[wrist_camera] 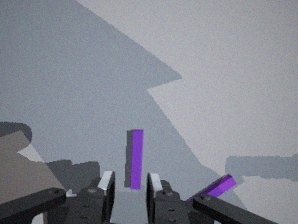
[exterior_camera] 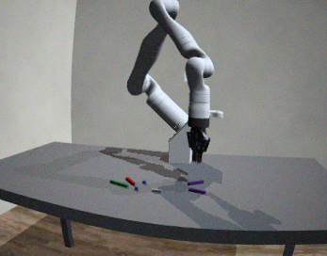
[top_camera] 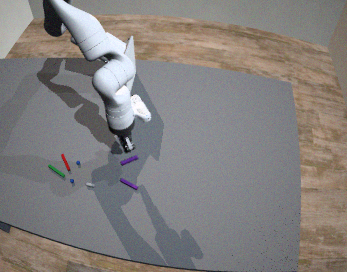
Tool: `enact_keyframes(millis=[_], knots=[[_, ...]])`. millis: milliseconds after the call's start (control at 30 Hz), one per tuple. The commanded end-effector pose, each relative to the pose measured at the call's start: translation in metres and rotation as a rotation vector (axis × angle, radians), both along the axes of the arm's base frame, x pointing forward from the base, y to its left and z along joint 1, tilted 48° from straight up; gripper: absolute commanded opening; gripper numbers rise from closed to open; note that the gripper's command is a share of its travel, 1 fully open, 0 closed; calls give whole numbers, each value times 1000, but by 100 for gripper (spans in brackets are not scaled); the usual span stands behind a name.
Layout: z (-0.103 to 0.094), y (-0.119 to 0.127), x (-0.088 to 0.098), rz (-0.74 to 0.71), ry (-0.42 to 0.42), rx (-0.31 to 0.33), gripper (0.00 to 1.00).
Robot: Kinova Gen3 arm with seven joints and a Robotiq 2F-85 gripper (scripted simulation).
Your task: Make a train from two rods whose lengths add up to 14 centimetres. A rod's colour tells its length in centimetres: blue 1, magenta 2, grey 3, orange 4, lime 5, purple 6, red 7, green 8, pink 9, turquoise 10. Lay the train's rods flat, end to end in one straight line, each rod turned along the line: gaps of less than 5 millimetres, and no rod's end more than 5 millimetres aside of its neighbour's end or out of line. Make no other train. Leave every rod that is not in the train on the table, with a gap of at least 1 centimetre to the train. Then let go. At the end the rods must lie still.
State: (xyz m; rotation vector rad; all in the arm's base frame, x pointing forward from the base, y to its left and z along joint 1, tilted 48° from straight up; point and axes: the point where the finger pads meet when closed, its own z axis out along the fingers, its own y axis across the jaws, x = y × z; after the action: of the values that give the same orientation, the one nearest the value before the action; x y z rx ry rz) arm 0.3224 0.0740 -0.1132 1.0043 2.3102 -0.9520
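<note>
Two purple rods lie flat on the grey table, apart and at an angle to each other: one (top_camera: 129, 160) just under my gripper, the other (top_camera: 128, 183) a little nearer the front. My gripper (top_camera: 128, 145) hangs above the first purple rod, fingers slightly apart with nothing between them. In the wrist view that rod (wrist_camera: 135, 159) lies on the table beyond the fingertips, and the other purple rod (wrist_camera: 216, 187) shows at the lower right. The exterior view shows the gripper (exterior_camera: 198, 155) well above both purple rods (exterior_camera: 196, 182).
To the left lie a green rod (top_camera: 56, 171), a red rod (top_camera: 65, 162), two small blue rods (top_camera: 78, 162) (top_camera: 72, 181) and a short grey rod (top_camera: 90, 184). The arm's white base (exterior_camera: 178, 148) stands behind the gripper.
</note>
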Motion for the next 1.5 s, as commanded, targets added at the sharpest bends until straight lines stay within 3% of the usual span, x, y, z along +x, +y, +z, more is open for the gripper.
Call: enact_keyframes(millis=[0, 100, 133, 933, 1000, 1267, 1400, 1467], knots=[[4, 9, 1, 7, -5, 12, 24], [4, 10, 1, 7, -5, 12, 24], [4, 10, 1, 7, -5, 12, 100], [8, 7, 6, -7, -21, 16, 100], [19, -1, 18, -48, -67, 28, 100], [94, -67, 82, -312, -359, 88, 100], [130, -105, 101, -440, -498, 109, 100], [130, -105, 101, -440, -498, 109, 100]])
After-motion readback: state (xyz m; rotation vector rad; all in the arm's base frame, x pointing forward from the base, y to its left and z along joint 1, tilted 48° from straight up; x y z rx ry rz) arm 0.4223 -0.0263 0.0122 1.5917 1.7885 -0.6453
